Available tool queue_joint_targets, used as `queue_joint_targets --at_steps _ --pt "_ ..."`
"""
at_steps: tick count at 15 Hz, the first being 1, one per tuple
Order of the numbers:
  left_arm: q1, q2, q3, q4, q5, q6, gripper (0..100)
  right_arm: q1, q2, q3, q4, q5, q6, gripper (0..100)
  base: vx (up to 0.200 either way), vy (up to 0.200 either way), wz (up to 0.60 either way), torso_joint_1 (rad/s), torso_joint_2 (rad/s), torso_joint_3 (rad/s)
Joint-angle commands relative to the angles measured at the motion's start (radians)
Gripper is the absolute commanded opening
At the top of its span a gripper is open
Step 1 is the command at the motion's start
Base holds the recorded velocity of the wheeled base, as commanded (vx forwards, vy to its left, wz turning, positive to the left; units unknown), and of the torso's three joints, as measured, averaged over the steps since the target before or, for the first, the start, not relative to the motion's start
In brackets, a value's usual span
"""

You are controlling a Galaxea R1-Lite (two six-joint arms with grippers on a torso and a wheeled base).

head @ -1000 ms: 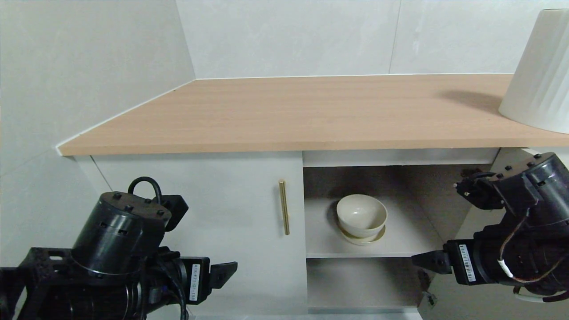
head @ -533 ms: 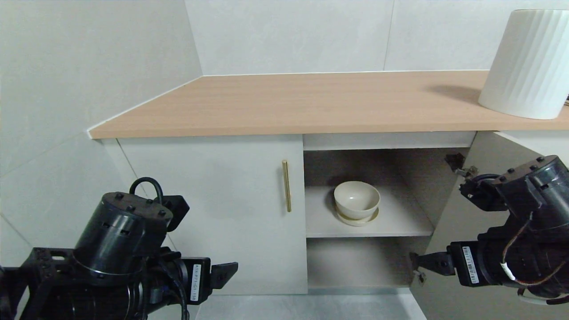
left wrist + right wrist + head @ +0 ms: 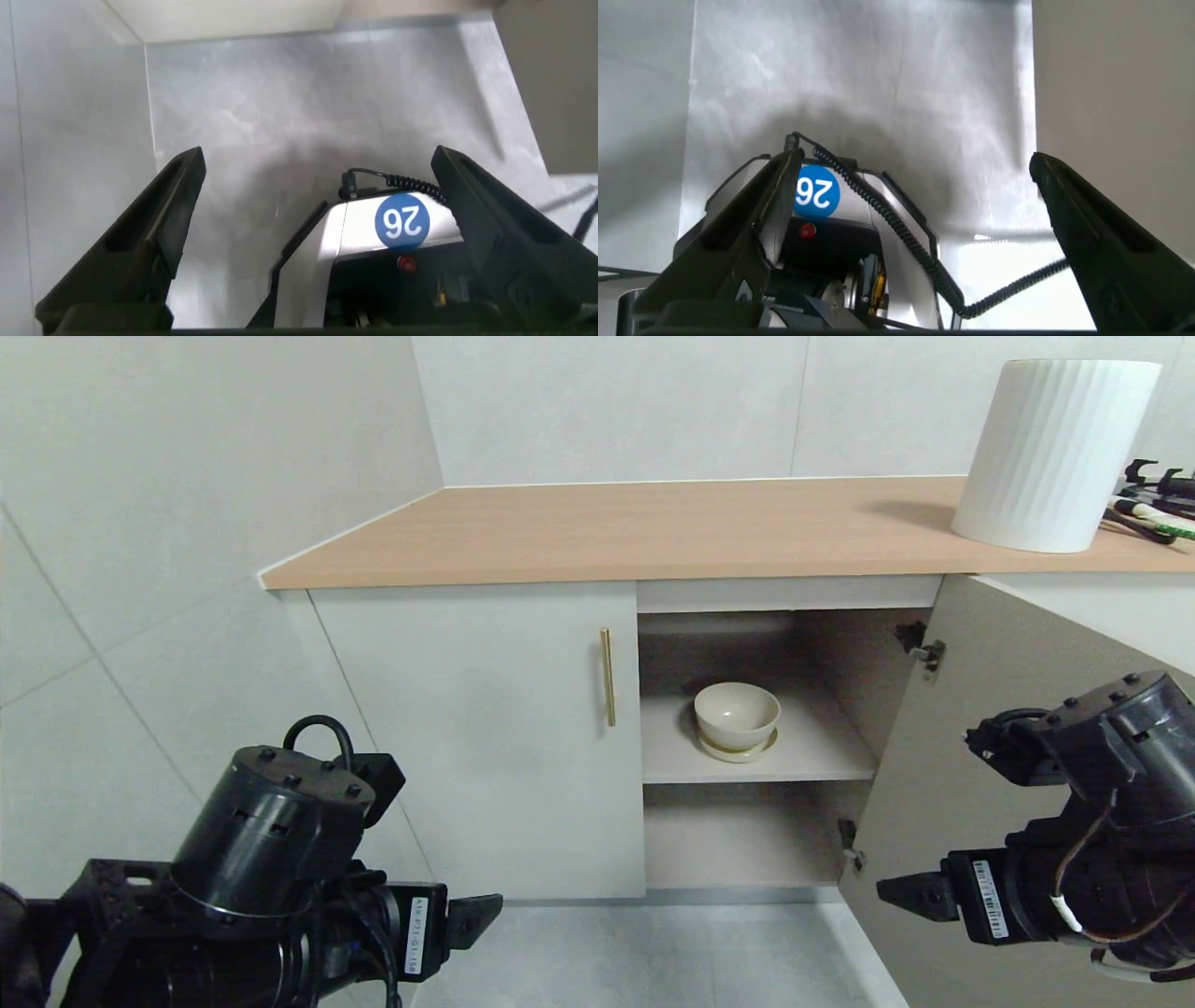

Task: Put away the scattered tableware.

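A cream bowl (image 3: 737, 712) sits on a small cream plate (image 3: 738, 749) on the upper shelf (image 3: 812, 756) of the open cabinet. My left gripper (image 3: 471, 919) hangs low at the left, in front of the closed door and well short of the bowl. In its wrist view the left gripper (image 3: 318, 163) is open, with nothing between its fingers. My right gripper (image 3: 901, 893) is low at the right, beside the open door, pointing toward the cabinet. The right gripper (image 3: 915, 168) is open and holds nothing.
The right cabinet door (image 3: 943, 756) stands swung open toward me. The left door is closed and has a gold handle (image 3: 607, 677). On the wooden countertop (image 3: 653, 527) stands a white ribbed cylinder (image 3: 1055, 453), with some tools (image 3: 1153, 504) beyond it. The lower shelf (image 3: 738, 845) is bare.
The head view has shifted back and down, so the cabinet looks smaller and farther and the floor and open door show more. Both grippers have moved back from the cabinet and stay open.
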State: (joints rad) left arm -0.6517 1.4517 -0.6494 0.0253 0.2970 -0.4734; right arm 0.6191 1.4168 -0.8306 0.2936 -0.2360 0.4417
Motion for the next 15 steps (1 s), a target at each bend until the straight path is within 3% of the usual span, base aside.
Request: queue_joint_targets --at_steps 1,10,15 --pt "0.0 0.006 0.002 0.001 -0.001 -0.001 100 0.001 0.002 0.001 -0.001 0.0 0.0 100 0.0 0.0 0.0 0.0 0.0 0.0" --pt "0.0 0.01 0.005 -0.002 0.007 0.001 100 0.001 0.001 0.004 0.001 -0.003 -0.001 100 0.0 0.0 0.0 0.0 0.0 0.0" --pt "0.0 0.03 0.007 -0.002 0.036 0.001 100 0.005 -0.058 0.039 0.041 0.007 -0.09 100 0.0 -0.2 0.0 0.004 0.0 0.0"
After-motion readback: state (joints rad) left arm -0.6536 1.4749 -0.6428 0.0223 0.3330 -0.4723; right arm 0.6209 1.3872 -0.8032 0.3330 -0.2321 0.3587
